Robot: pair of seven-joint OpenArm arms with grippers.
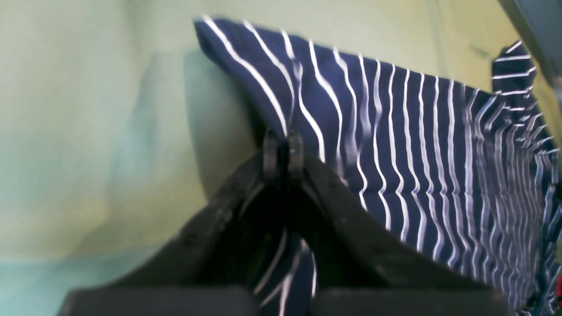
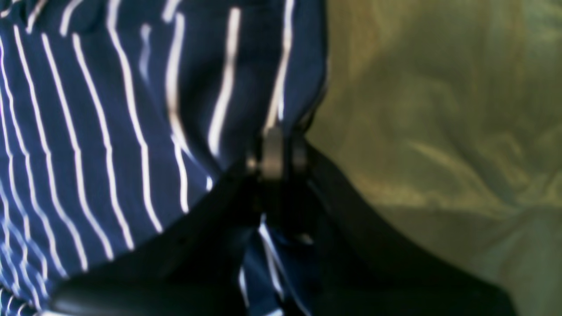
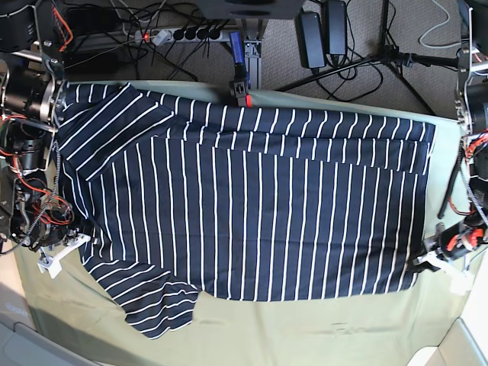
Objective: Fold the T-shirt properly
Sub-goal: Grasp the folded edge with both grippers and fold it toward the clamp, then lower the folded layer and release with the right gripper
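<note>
The navy white-striped T-shirt [image 3: 252,213] lies spread sideways on the table, sleeves toward the left of the base view and hem toward the right. A strip along its far edge looks folded over. My left gripper [image 1: 283,145] is shut on the shirt's fabric [image 1: 395,140]; in the base view it [image 3: 424,265] sits at the shirt's near right corner. My right gripper [image 2: 279,151] is shut on the shirt's edge [image 2: 131,109]; in the base view it [image 3: 69,242] is at the left side, between the two sleeves. Both grips are low, near the cloth.
A pale green cloth [image 3: 305,328] covers the table under the shirt. A blue and red clamp [image 3: 240,88] stands at the far edge. A power strip [image 3: 183,34], adapters [image 3: 320,34], cables and tripod legs lie on the floor beyond.
</note>
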